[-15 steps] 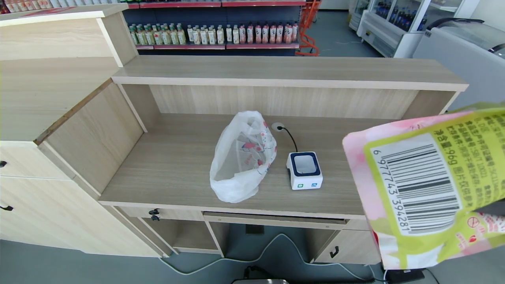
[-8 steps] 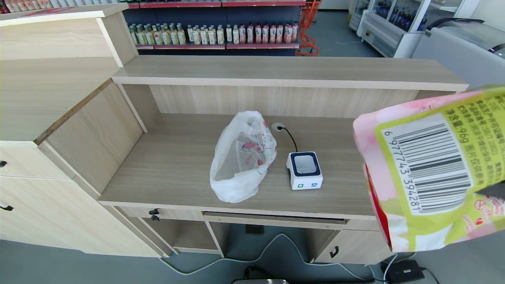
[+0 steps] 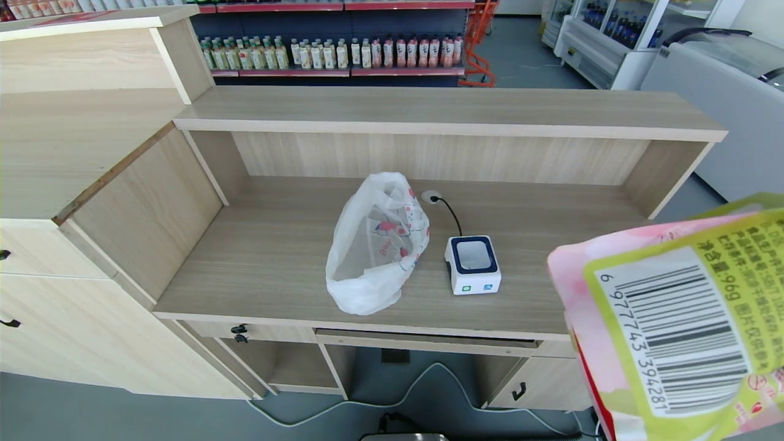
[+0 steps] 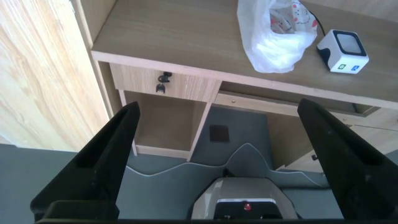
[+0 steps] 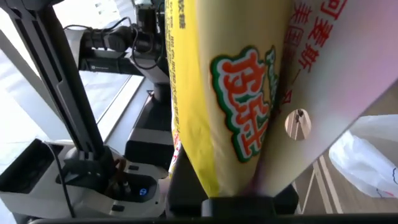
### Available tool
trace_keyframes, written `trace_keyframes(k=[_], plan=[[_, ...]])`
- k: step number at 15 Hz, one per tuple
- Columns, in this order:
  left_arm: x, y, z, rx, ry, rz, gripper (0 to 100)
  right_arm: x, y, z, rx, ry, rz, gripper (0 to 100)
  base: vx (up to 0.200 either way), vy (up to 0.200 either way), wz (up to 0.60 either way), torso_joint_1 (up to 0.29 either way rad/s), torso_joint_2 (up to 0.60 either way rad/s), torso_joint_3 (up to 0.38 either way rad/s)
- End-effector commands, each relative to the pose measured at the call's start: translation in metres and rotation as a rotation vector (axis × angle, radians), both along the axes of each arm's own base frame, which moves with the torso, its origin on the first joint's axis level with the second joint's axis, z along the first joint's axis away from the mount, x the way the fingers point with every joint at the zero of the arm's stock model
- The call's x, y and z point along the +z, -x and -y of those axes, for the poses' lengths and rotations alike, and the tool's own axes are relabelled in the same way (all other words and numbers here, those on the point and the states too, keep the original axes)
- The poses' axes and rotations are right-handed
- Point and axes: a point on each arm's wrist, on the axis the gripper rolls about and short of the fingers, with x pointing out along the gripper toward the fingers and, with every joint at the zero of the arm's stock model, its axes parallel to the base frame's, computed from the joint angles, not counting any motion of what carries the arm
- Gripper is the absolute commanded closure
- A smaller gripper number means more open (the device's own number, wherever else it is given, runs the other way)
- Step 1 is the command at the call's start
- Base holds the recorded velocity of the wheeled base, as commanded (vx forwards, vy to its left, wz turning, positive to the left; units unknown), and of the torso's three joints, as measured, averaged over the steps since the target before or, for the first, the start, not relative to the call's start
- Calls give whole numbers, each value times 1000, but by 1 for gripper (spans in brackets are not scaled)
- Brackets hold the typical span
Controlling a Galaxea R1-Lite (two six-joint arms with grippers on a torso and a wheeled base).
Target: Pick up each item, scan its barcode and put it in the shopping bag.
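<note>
Wide wooden surface (image 3: 275,263), bearing the scanner (image 3: 472,264) near its middle. White shopping bag (image 3: 376,245) slumped open just left of the scanner, a small gap between. Pink-and-green snack packet (image 3: 680,331) held aloft right of the scanner, barcode up, clamped in the right claw (image 5: 249,204). Left claw (image 4: 217,112) spread wide apart, low before the surface, well apart from the scanner.

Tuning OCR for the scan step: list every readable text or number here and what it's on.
"6 977743 394281": under the barcode on the snack pouch.
"净含量:96g": beside that barcode.
"阿麦斯", "图片仅供": also on the pouch.
Most other pouch print, shopping bag print, scanner icons, shelf bottles: too small or cropped to read.
</note>
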Motion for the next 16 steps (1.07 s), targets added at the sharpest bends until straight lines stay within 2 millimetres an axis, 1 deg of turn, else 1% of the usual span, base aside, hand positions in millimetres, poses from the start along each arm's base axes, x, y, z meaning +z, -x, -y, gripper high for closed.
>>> trace_keyframes(k=[1, 6, 10, 13, 16], plan=[[0, 0, 0, 0, 1, 0, 0, -3, 19, 10, -19, -2, 8, 100, 0, 0, 0, 0, 0, 0], [0, 0, 0, 0, 1, 0, 0, -7, 25, 13, -39, -1, -3, 100, 0, 0, 0, 0, 0, 0], [0, 0, 0, 0, 1, 0, 0, -18, 26, 14, -51, -2, 24, 100, 0, 0, 0, 0, 0, 0], [0, 0, 0, 0, 1, 0, 0, -24, 30, 21, -93, 3, -21, 100, 0, 0, 0, 0, 0, 0], [0, 0, 0, 0, 1, 0, 0, -28, 24, 21, -95, 7, -70, 100, 0, 0, 0, 0, 0, 0]])
